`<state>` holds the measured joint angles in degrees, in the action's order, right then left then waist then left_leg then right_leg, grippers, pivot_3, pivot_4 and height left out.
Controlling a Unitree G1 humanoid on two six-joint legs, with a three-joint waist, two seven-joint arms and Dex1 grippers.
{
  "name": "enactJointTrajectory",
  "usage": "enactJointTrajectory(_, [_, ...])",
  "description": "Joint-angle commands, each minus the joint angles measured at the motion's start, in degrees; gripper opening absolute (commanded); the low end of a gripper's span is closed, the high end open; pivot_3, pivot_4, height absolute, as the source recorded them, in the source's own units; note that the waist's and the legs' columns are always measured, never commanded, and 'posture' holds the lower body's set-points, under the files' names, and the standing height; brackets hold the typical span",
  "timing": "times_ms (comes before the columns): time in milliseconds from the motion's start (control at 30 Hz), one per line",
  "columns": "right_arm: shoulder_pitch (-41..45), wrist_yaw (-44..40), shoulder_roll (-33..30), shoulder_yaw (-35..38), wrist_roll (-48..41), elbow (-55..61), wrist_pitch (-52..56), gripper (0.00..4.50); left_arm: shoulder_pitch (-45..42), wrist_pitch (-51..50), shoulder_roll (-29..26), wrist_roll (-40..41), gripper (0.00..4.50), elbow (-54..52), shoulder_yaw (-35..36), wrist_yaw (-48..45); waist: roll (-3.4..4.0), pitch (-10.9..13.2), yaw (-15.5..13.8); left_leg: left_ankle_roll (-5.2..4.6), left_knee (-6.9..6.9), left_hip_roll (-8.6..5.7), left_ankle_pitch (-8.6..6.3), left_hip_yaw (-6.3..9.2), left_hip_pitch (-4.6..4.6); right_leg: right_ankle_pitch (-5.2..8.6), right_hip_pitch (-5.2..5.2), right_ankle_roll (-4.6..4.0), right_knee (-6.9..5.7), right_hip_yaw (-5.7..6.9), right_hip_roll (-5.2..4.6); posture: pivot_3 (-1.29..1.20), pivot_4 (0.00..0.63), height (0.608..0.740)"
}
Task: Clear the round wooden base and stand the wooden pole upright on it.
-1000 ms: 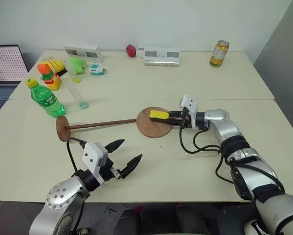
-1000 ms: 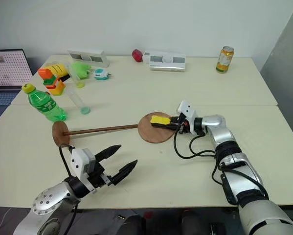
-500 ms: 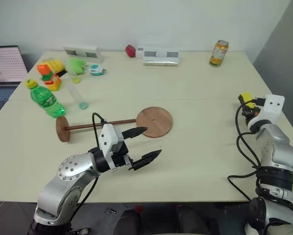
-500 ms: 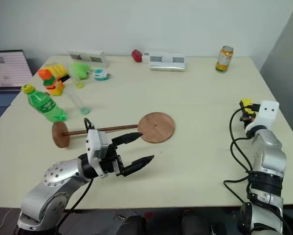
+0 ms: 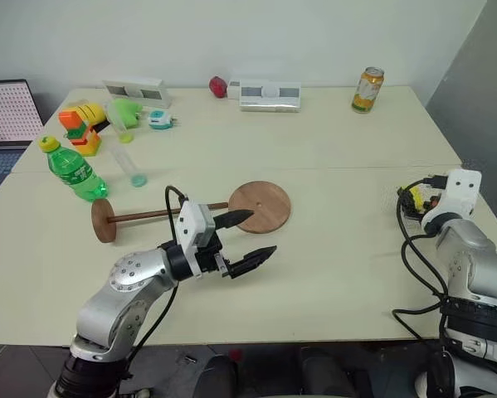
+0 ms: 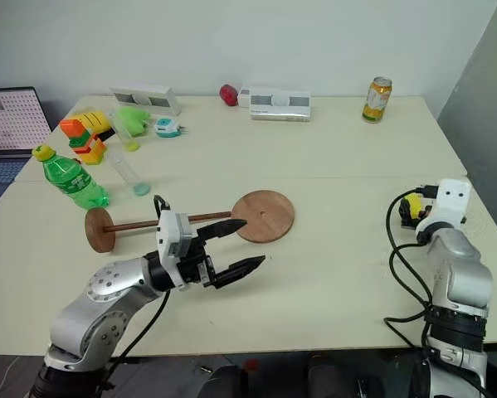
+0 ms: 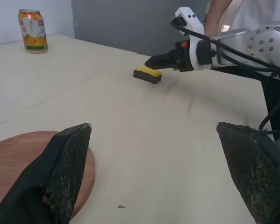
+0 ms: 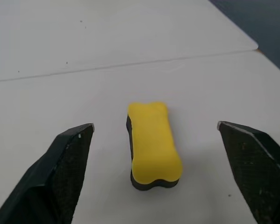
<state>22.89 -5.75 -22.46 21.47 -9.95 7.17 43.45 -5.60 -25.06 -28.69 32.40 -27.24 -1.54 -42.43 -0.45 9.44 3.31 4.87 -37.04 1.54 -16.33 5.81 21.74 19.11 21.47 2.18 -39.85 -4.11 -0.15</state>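
Note:
The round wooden base (image 5: pixel 260 207) lies bare in the middle of the table, its small centre hole showing. The wooden pole (image 5: pixel 161 214) lies flat to its left, its end disc (image 5: pixel 103 220) pointing away and its free tip touching the base's rim. My left gripper (image 5: pixel 262 232) hovers open just in front of the base, one finger (image 7: pixel 67 158) over its near edge. At the table's right side my right gripper (image 8: pixel 154 127) is open, and a yellow sponge (image 8: pixel 152 143) lies flat on the table between its fingers.
A green bottle (image 5: pixel 74 170) and a clear tube (image 5: pixel 132 166) lie behind the pole's disc end. Toys (image 5: pixel 86 123), white boxes (image 5: pixel 269 94) and a can (image 5: pixel 364 89) line the far edge. A person (image 7: pixel 224 11) stands beyond the right arm.
My right gripper carried the yellow sponge off the base to the table's right side, set it down and opened. My left gripper moved in towards the base's near edge.

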Motion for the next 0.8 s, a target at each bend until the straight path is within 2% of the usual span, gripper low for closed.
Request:
enactJointTrajectory(33, [4.03, -3.36, -1.11, -4.21, -1.10, 8.42, -4.62, 4.46, 3.28, -7.07, 3.33, 5.50, 4.50, -3.48, 5.99, 10.37, 0.01, 0.01, 0.28, 0.00, 0.00, 0.02, 0.00, -0.03, -0.01, 0.00, 0.01, 0.00, -0.01, -0.03, 0.00, 0.00, 0.150, 0.740])
enactJointTrajectory(133, [8.91, -13.09, 2.16, -8.54, -11.61, 12.61, -3.38, 4.46, 7.97, -15.84, 10.31, 20.16, 4.50, -6.92, 12.23, 26.03, 0.01, 0.01, 0.88, 0.00, 0.00, 0.06, 0.00, 0.07, 0.00, 0.00, 0.02, 0.00, -0.05, 0.03, 0.03, 0.00, 0.150, 0.740])
enactJointTrajectory(233, [9.40, -26.10, -1.71, -17.20, -16.95, 18.50, -1.68, 4.46, 10.62, -16.67, 18.15, 29.61, 4.50, -7.67, 16.71, 40.18, -0.02, 0.02, 0.68, -0.01, -0.01, 0.10, -0.01, 0.17, 0.04, 0.00, 0.01, 0.00, -0.03, 0.07, 0.00, 0.00, 0.150, 0.740])
enactJointTrajectory(333, [8.27, -37.25, -7.99, -23.35, -21.24, 22.67, -0.65, 4.46, 9.86, -13.64, 24.18, 29.02, 4.50, -6.18, 19.46, 50.38, -0.18, -0.03, -1.82, 0.00, -0.10, 0.04, 0.00, 0.50, 0.13, 0.00, -0.13, 0.00, 0.13, 0.26, -0.04, 0.00, 0.150, 0.740])
enactJointTrajectory(467, [7.88, -44.33, -12.93, -24.42, -24.67, 23.18, -0.48, 4.46, 6.07, -7.37, 29.39, 25.30, 4.50, -3.76, 21.59, 57.58, -0.26, -0.03, -2.84, 0.00, -0.35, -0.16, 0.00, 0.52, 0.20, -0.04, -0.25, 0.06, 0.23, 0.46, -0.26, 0.00, 0.150, 0.740])
enactJointTrajectory(600, [7.99, -47.45, -15.64, -24.46, -25.72, 22.57, -0.91, 4.46, 2.64, -1.89, 33.64, 23.96, 4.50, -0.88, 23.03, 60.48, -0.32, -0.06, -2.93, -0.11, -0.68, -0.24, -0.07, 0.42, 0.27, -0.15, -0.36, 0.25, 0.37, 0.39, -0.25, 0.00, 0.150, 0.740])
enactJointTrajectory(700, [8.88, -49.22, -17.29, -24.95, -25.10, 22.30, -2.00, 4.46, -2.35, 4.11, 37.14, 27.40, 4.50, 5.09, 26.02, 60.84, -0.35, -0.04, -2.92, -0.15, -0.71, -0.22, -0.09, 0.40, 0.27, -0.15, -0.34, 0.24, 0.35, 0.38, -0.21, 0.00, 0.150, 0.740])
enactJointTrajectory(800, [9.71, -48.56, -17.43, -23.74, -27.60, 23.31, 0.13, 4.46, -2.97, 7.65, 37.40, 27.74, 4.50, 8.50, 26.60, 59.28, -0.36, -0.03, -2.63, -0.16, -0.73, -0.16, -0.10, 0.36, 0.28, -0.15, -0.32, 0.24, 0.35, 0.35, -0.13, 0.00, 0.150, 0.740])
